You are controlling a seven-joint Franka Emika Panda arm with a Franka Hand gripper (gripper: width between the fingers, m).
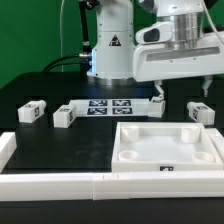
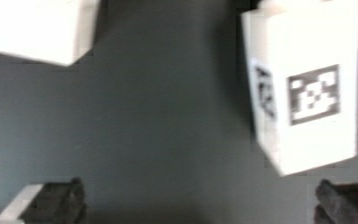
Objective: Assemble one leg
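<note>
Several small white legs with black-and-white tags lie on the black table: two at the exterior view's left (image 1: 33, 112) (image 1: 65, 115) and two at its right (image 1: 158, 105) (image 1: 200, 111). My gripper (image 1: 181, 92) hangs open and empty above the table between the two right legs, its left finger just over one of them. In the wrist view the gripper (image 2: 199, 205) is open with bare table between the fingertips (image 2: 51, 203). A tagged leg (image 2: 300, 90) lies ahead of them, off to one side and untouched. The large white panel (image 1: 128, 152) lies in front.
The marker board (image 1: 108, 106) lies flat between the leg pairs, before the robot base (image 1: 110, 50). A white barrier (image 1: 60, 185) runs along the table's front and left. Part of another white piece (image 2: 34, 30) shows in a corner of the wrist view.
</note>
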